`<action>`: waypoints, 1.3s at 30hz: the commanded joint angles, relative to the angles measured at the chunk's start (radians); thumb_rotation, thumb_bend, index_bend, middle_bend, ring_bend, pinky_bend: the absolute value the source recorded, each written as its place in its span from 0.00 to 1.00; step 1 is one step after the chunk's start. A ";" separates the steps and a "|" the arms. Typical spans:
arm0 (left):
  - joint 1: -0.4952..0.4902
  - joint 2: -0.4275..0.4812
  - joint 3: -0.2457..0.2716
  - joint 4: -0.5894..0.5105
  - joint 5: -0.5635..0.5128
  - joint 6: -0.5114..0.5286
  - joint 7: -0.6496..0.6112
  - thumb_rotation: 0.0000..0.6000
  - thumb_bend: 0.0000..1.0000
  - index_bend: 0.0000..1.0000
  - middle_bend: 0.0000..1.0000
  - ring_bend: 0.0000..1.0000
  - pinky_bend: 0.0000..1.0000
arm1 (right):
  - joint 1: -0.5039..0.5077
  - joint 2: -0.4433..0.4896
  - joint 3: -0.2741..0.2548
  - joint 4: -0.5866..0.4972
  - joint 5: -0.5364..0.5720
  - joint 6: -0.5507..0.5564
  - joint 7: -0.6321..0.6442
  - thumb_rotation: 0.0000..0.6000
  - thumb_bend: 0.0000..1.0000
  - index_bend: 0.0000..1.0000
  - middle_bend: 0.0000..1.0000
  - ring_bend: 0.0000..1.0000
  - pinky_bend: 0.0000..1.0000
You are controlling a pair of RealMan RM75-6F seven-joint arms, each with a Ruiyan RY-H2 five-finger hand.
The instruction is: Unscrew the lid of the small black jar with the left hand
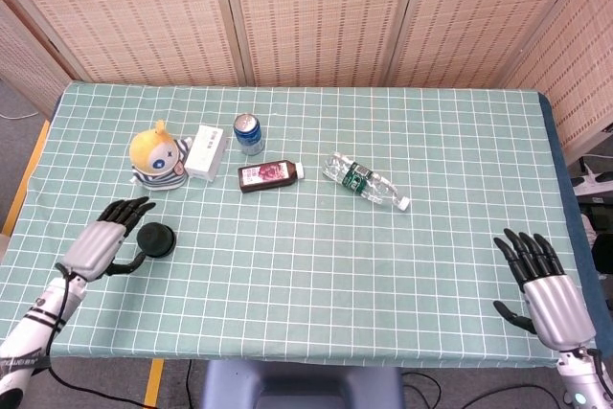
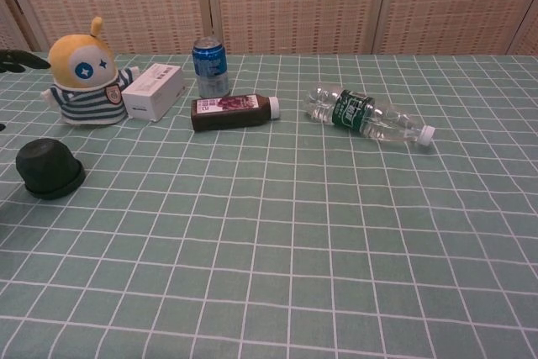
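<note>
Your left hand [image 1: 99, 241], fingers spread and holding nothing, sits just beside the small black jar [image 1: 154, 239] at the counter's [image 1: 316, 275] near-left, the jar lying to its right, while your empty, spread right hand [image 1: 548, 286] is well apart.

This looks like a staged test room rather than a home. A worktop [image 1: 460, 265] under a green grid-checked cloth fills the frame, woven reed screen panels [image 1: 316, 11] close off the top, and cables [image 1: 96, 392] trail over grey floor along the bottom edge.
</note>
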 commanded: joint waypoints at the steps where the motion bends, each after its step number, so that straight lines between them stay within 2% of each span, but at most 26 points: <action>1: -0.154 0.052 -0.046 -0.091 -0.212 -0.192 0.200 1.00 0.42 0.00 0.00 0.00 0.08 | 0.000 0.001 -0.009 -0.007 -0.016 -0.002 -0.011 1.00 0.09 0.00 0.00 0.00 0.00; 4: -0.213 0.070 -0.034 -0.147 -0.354 -0.247 0.320 1.00 0.42 0.00 0.00 0.00 0.10 | 0.001 0.003 -0.008 -0.007 -0.017 -0.001 -0.005 1.00 0.09 0.00 0.00 0.00 0.00; 7: -0.313 0.062 -0.010 -0.126 -0.559 -0.315 0.410 1.00 0.41 0.00 0.00 0.00 0.09 | 0.004 0.004 -0.003 -0.007 -0.005 -0.008 0.010 1.00 0.09 0.00 0.00 0.00 0.00; 11: -0.374 0.070 0.036 -0.155 -0.713 -0.336 0.444 1.00 0.37 0.00 0.00 0.00 0.09 | 0.001 0.002 0.012 -0.015 0.023 -0.003 0.018 1.00 0.09 0.00 0.00 0.00 0.00; 14: -0.407 0.069 0.075 -0.161 -0.764 -0.331 0.470 1.00 0.35 0.00 0.00 0.00 0.09 | 0.001 0.004 0.014 -0.020 0.031 -0.005 0.032 1.00 0.09 0.00 0.00 0.00 0.00; 22: -0.464 0.042 0.130 -0.138 -0.854 -0.333 0.464 1.00 0.34 0.00 0.00 0.00 0.09 | 0.007 0.009 0.003 -0.024 0.026 -0.028 0.047 1.00 0.09 0.00 0.00 0.00 0.00; 24: -0.475 0.026 0.147 -0.120 -0.866 -0.322 0.472 1.00 0.34 0.00 0.00 0.00 0.09 | 0.012 0.017 -0.007 -0.030 0.020 -0.043 0.069 1.00 0.09 0.00 0.00 0.00 0.00; 26: -0.492 -0.001 0.156 -0.054 -0.883 -0.344 0.469 1.00 0.34 0.00 0.00 0.00 0.09 | 0.015 0.026 -0.013 -0.032 0.019 -0.053 0.085 1.00 0.09 0.00 0.00 0.00 0.00; 31: -0.536 -0.036 0.197 0.024 -0.915 -0.376 0.486 1.00 0.34 0.00 0.00 0.00 0.09 | 0.010 0.009 -0.001 -0.022 0.027 -0.039 0.042 1.00 0.09 0.00 0.00 0.00 0.00; 39: -0.598 -0.066 0.262 0.066 -0.988 -0.393 0.512 1.00 0.34 0.00 0.00 0.00 0.11 | 0.012 0.017 -0.023 -0.032 0.002 -0.053 0.055 1.00 0.09 0.00 0.00 0.00 0.00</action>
